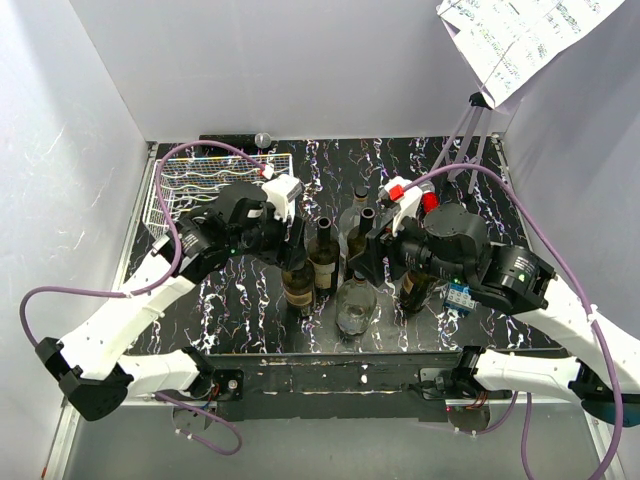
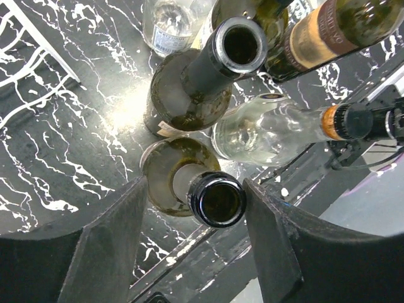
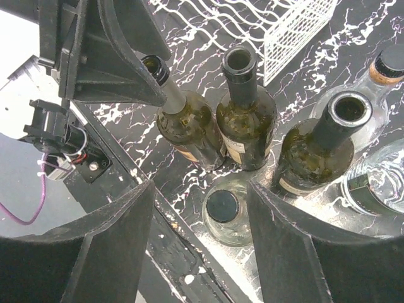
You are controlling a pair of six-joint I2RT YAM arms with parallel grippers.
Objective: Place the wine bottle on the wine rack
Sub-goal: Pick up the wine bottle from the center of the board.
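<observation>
Between the fingers (image 2: 110,243) of my left gripper (image 2: 196,189) rises the neck of the wine bottle (image 2: 218,202) — clamped or loose, I cannot tell.

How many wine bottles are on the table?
7, clustered mid-table: a dark bottle between the left gripper's fingers, two dark bottles beside it, a clear black-capped bottle in front, a clear bottle behind, a sixth bottle under the right arm, another clear bottle behind the right gripper. More may be hidden.

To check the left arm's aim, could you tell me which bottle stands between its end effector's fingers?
The uncapped dark bottle at the cluster's left end; only its neck is between the fingers of the left end effector.
</observation>
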